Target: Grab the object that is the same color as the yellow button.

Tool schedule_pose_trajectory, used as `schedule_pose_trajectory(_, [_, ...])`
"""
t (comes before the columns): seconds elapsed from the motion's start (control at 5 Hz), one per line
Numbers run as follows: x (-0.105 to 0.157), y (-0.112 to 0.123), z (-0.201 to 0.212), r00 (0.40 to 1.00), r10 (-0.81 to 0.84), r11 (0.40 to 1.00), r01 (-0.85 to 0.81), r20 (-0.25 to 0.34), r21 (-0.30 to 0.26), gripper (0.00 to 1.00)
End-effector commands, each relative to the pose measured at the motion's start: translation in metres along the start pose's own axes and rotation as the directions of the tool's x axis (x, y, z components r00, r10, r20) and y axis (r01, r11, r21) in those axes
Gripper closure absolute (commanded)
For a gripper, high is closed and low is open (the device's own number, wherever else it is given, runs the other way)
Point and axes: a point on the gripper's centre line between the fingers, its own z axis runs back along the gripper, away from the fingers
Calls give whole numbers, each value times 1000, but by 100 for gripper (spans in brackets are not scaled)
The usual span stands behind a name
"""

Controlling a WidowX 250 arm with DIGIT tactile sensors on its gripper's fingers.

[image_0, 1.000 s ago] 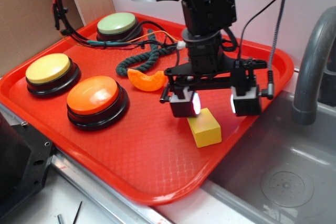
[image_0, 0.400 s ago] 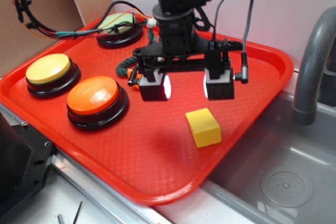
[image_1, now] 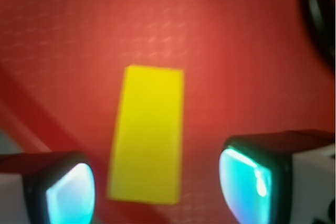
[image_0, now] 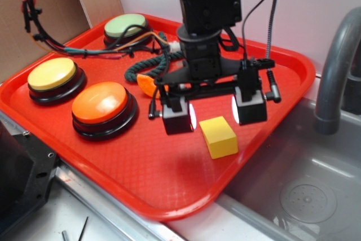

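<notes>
The object, a small yellow cube (image_0: 218, 136), lies on the red tray (image_0: 169, 184) near its right front part. My gripper (image_0: 215, 115) hangs open just above and behind it, one finger to each side, not touching. In the wrist view the yellow cube (image_1: 148, 134) shows between the two glowing fingertips, nearer the left one, with my gripper (image_1: 157, 190) open over its near end. The yellow button (image_0: 52, 74) stands at the tray's left edge.
An orange button (image_0: 100, 102) sits in front of the yellow one and a pale green button (image_0: 125, 25) at the back. A green rope (image_0: 148, 66) and an orange slice (image_0: 148, 84) lie behind the gripper. A sink (image_0: 304, 190) with a grey faucet (image_0: 334, 55) is at the right.
The gripper swung back left and away from the cube, then came forward and right again, and now hangs over the cube. The cube has not moved.
</notes>
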Motion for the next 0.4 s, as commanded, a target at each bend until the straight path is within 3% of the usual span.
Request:
schedule_pose_trajectory(0.0, [5,-3,-14,998,7,996,-12,-57,-85,0])
schedule_pose_trajectory(0.2, [5,5,-16,998,-13,997,8,-62,-77,0])
